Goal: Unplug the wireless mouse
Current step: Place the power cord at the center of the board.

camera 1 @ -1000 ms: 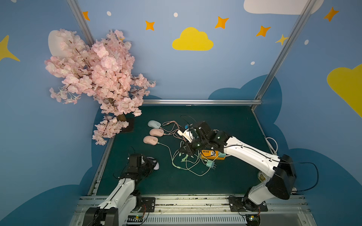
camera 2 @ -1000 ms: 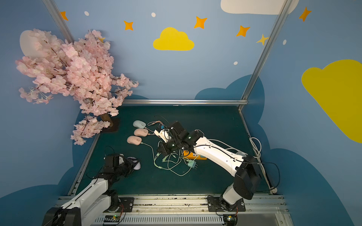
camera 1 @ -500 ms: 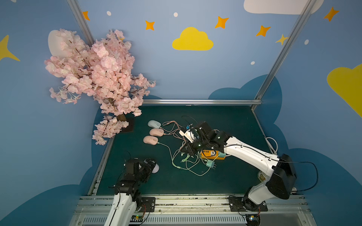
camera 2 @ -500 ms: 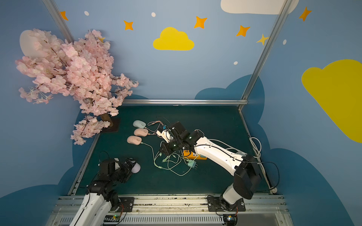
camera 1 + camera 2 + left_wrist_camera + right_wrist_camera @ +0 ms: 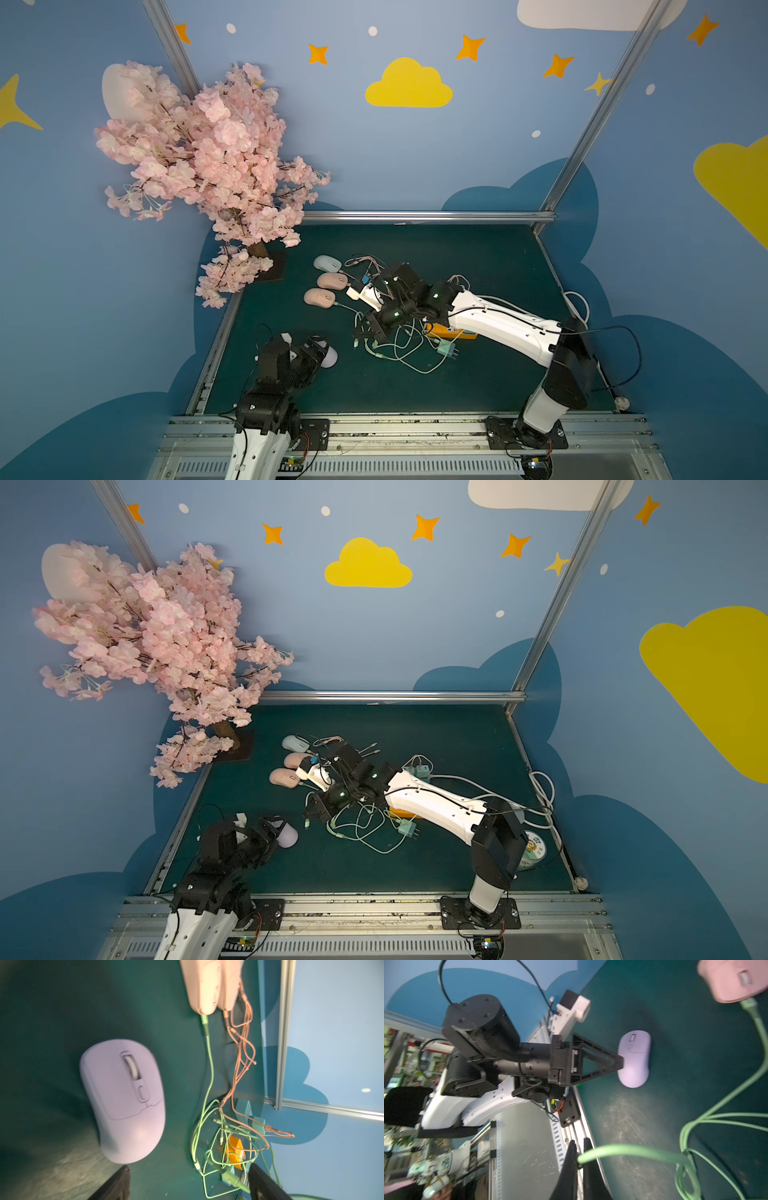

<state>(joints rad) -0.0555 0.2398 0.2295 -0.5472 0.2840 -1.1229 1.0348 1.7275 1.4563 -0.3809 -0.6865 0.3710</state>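
A lilac wireless mouse [image 5: 329, 356] [image 5: 287, 836] lies alone on the green mat near the front left. No cable shows at its front end in the left wrist view [image 5: 124, 1101]. My left gripper [image 5: 312, 352] [image 5: 187, 1169] stands open just behind it, with the jaws wide and nothing between them. My right gripper [image 5: 368, 328] [image 5: 579, 1145] is shut on a green cable [image 5: 633, 1150] at the tangle in the middle. That cable runs to a pink mouse [image 5: 319, 297] [image 5: 202, 987], and its plug [image 5: 204, 1020] sits in the mouse's front.
A second pink mouse [image 5: 331, 281] and a pale blue mouse [image 5: 327, 263] lie behind. An orange power strip [image 5: 451, 332], a teal charger [image 5: 448, 348] and pink cables [image 5: 241, 1047] lie in the tangle. A blossom tree [image 5: 208, 166] stands back left. A tape roll [image 5: 532, 848] sits right.
My left gripper has opened off the lilac mouse and the left arm has drawn back toward the front edge. The mouse has shifted a little toward the front edge. The right arm has moved further left.
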